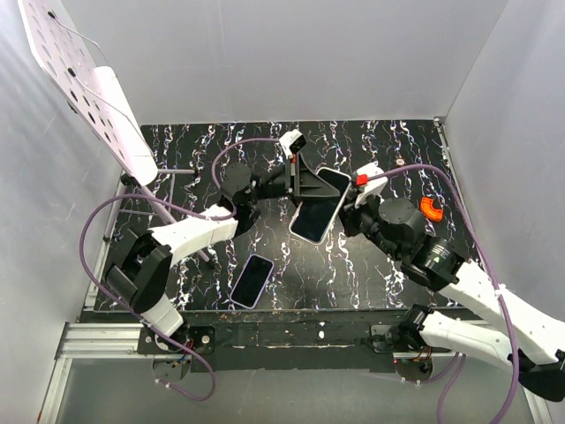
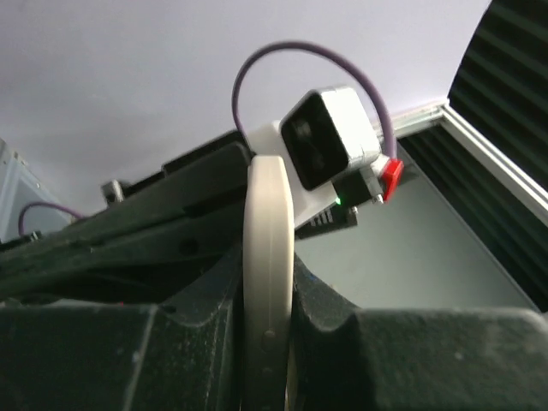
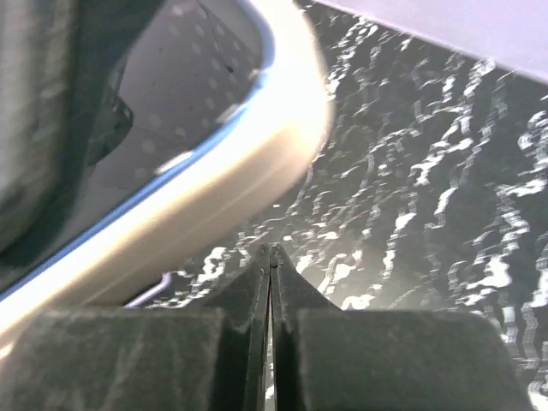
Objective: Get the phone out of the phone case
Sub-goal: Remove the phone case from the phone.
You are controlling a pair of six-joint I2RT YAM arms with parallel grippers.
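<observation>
Top view: your left end effector point(image 1: 303, 184) clamps the cream phone case point(image 1: 341, 201), phone point(image 1: 314, 219) inside, over the middle of the bench point(image 1: 397, 159); a second phone point(image 1: 252, 281) lies near its near edge. Left wrist: case edge pinched between the fingers point(image 2: 193, 342). Right wrist: your right end effector point(image 3: 271, 282), pressed together and empty, just beside the case

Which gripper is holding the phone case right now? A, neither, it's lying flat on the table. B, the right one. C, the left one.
C: the left gripper is clamped on the cream edge of the phone case, while the right gripper is shut on nothing beside it.
</observation>
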